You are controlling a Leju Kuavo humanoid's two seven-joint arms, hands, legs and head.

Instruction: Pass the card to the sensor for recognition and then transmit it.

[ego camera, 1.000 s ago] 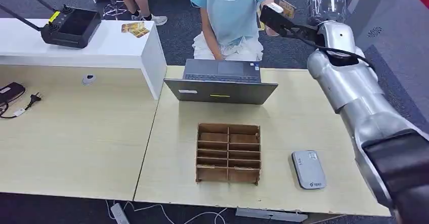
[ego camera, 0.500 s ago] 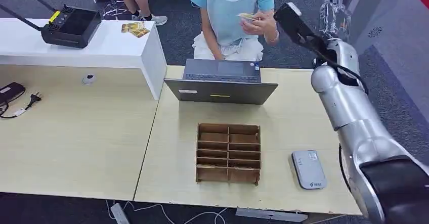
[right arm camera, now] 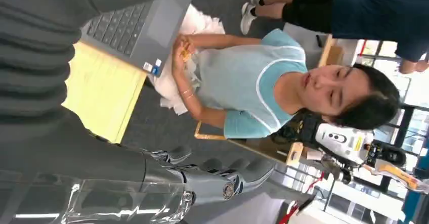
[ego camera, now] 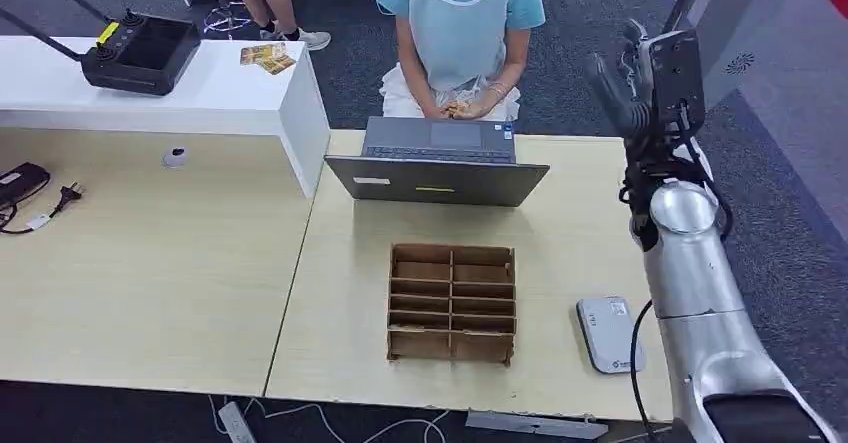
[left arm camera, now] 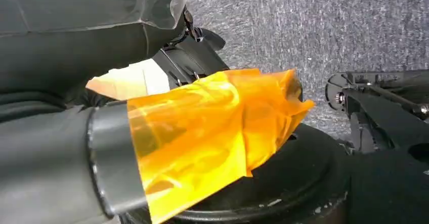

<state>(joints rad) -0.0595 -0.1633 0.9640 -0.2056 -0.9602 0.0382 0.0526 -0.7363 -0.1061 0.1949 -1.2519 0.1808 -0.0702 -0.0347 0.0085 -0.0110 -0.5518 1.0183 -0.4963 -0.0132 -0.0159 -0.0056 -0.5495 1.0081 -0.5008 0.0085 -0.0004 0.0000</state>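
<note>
Fingers of the right hand [right arm camera: 212,181] seem empty, spread; the person [ego camera: 462,23] holds the card [ego camera: 458,109]; handover apparently done.

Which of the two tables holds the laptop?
The wooden table on the right, also carrying the compartment box and grey sensor; the laptop sits at its far edge.
</note>
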